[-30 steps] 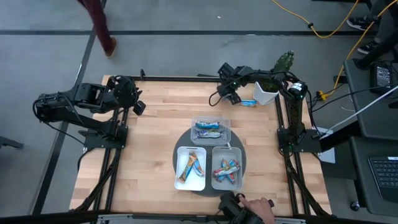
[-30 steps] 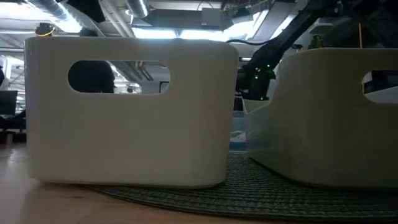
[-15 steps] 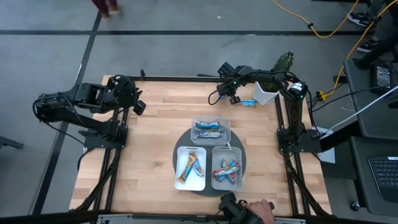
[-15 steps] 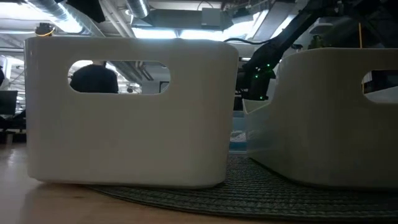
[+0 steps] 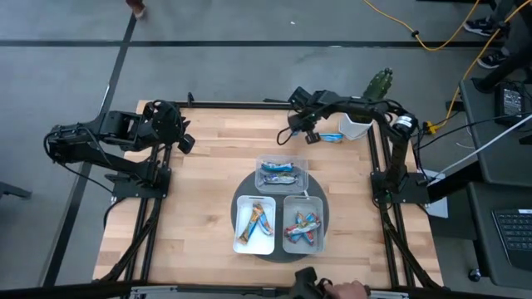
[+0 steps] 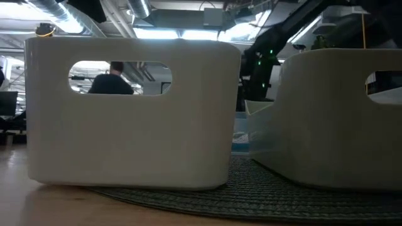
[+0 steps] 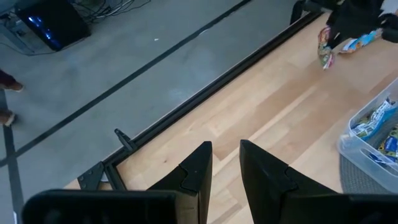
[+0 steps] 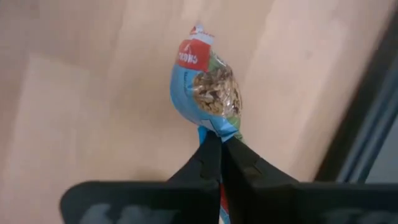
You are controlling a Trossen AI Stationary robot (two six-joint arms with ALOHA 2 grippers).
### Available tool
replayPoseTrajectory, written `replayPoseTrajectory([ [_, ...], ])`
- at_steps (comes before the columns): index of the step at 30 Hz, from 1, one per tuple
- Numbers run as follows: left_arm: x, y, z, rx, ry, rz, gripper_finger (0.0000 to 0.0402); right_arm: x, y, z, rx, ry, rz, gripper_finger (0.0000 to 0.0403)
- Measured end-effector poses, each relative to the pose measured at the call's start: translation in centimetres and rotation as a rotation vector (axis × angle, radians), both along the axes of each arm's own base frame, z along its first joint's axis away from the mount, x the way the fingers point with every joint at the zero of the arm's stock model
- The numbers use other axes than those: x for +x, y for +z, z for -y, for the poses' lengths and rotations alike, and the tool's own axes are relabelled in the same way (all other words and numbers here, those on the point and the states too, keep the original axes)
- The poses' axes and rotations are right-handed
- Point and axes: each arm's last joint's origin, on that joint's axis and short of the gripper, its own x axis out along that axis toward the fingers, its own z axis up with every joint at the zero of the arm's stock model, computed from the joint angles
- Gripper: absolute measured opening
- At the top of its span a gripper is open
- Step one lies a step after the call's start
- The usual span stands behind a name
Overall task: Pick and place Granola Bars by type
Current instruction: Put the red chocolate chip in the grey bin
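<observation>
My right gripper (image 8: 219,144) is pinched shut on a blue granola bar (image 8: 208,93), lifted above the table's far edge. This is the pick; next I carry it to the matching tray (image 5: 283,164). My left gripper (image 7: 225,163) waits, fingers slightly apart, empty.

Three trays (image 5: 281,211) crowd table (image 5: 208,208) centre; white cup (image 5: 356,126) blocks far right corner — left half open.
</observation>
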Motion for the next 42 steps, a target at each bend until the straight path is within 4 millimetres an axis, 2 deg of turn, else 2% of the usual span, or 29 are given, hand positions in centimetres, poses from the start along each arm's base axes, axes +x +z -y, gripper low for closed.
replayPoseTrajectory([
  [9, 0.0, 0.0, 0.0, 0.006, -0.005, -0.008, 0.0074, -0.4, 6.6, -3.3, -0.005, -0.182, 0.208, 0.0004],
  [17, 0.0, 0.0, 0.0, 0.009, -0.01, -0.013, 0.0074, -2.7, 13.1, -7.1, 0.003, -0.274, 0.421, 0.0003],
  [22, 0.0, 0.0, 0.0, 0.008, -0.011, -0.013, 0.0074, -4.3, 16.2, -10.1, 0.045, -0.309, 0.528, 0.0004],
  [34, 0.0, 0.0, 0.0, 0.003, -0.015, -0.014, 0.0074, -7.1, 20.1, -16.9, 0.222, -0.312, 0.67, 0.0004],
  [42, 0.0, 0.0, 0.0, 0.004, -0.018, -0.016, 0.0074, -8.8, 21.4, -21.6, 0.382, -0.264, 0.688, 0.0005],
])
